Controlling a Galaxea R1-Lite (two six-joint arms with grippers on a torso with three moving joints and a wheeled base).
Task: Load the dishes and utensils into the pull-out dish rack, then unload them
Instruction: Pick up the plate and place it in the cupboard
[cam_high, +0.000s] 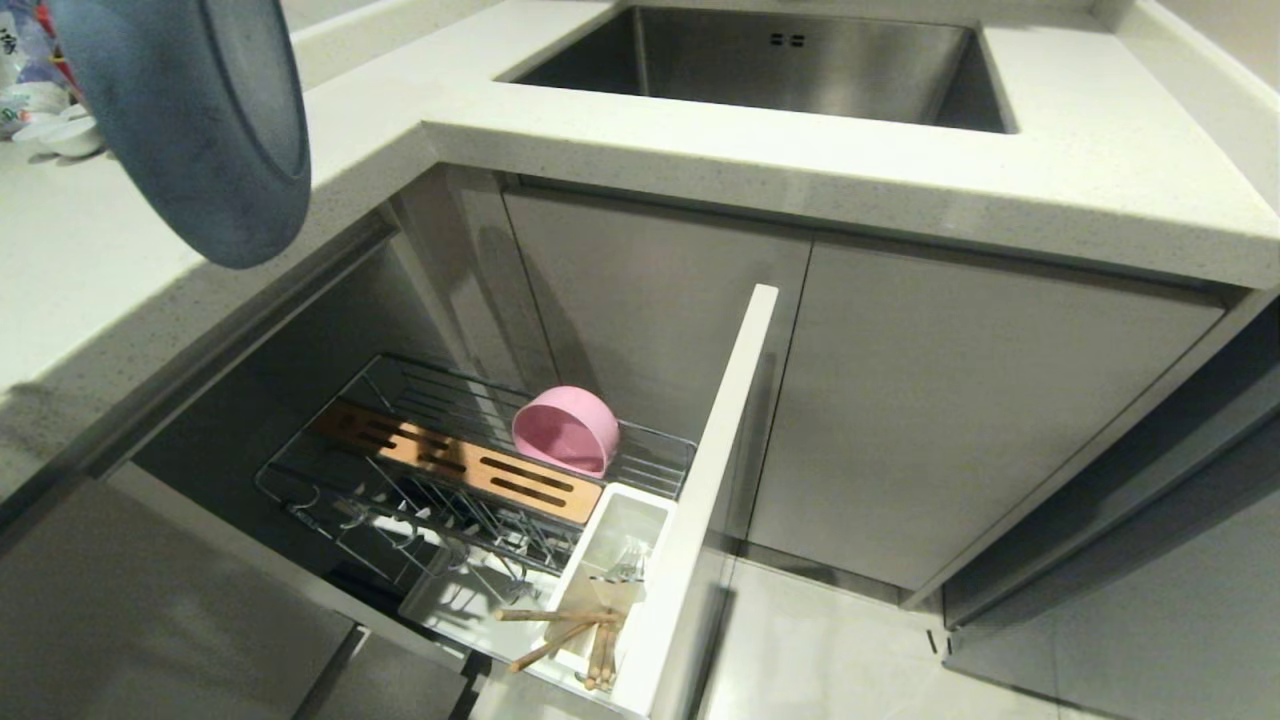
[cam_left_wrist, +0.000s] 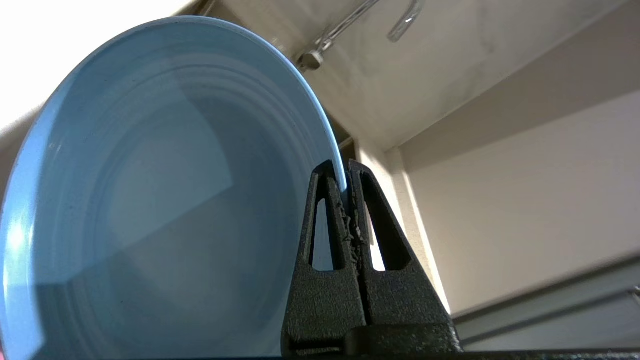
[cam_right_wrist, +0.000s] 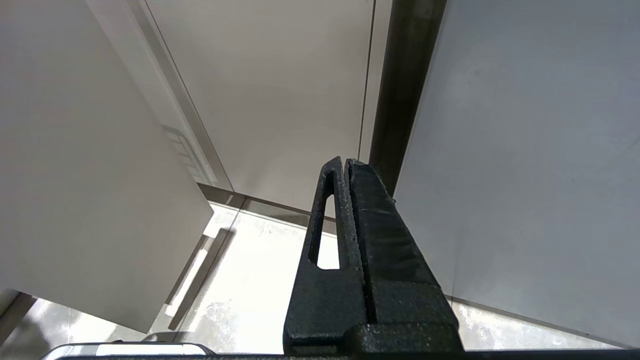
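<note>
plate (cam_left_wrist: 150, 200) is up at 10 o'clock over the counter (cam_high: 90, 250), left gripper (cam_left_wrist: 346, 187) pinched shut on just its rim. thin grip imo, any swing could twist it loose onto the rack (cam_high: 640, 450) by the pink bowl (cam_high: 566, 430). right gripper (cam_right_wrist: 345, 162) closed, empty.

1. The left gripper (cam_left_wrist: 346, 192) had black, rough-grained plastic fingers (cam_left_wrist: 327, 280); between them sat the rim of a smooth, softly glossy blue plate (cam_left_wrist: 150, 200).
2. The pink bowl (cam_high: 567, 430) looked matt.
3. The rack (cam_high: 650, 445) was shiny chrome wire, with a slotted wood board (cam_high: 470, 465) and a white plastic bin (cam_high: 620, 525).
4. The chopsticks (cam_high: 560, 630) were bare wood.
5. The sink (cam_high: 800, 65) was brushed steel.
</note>
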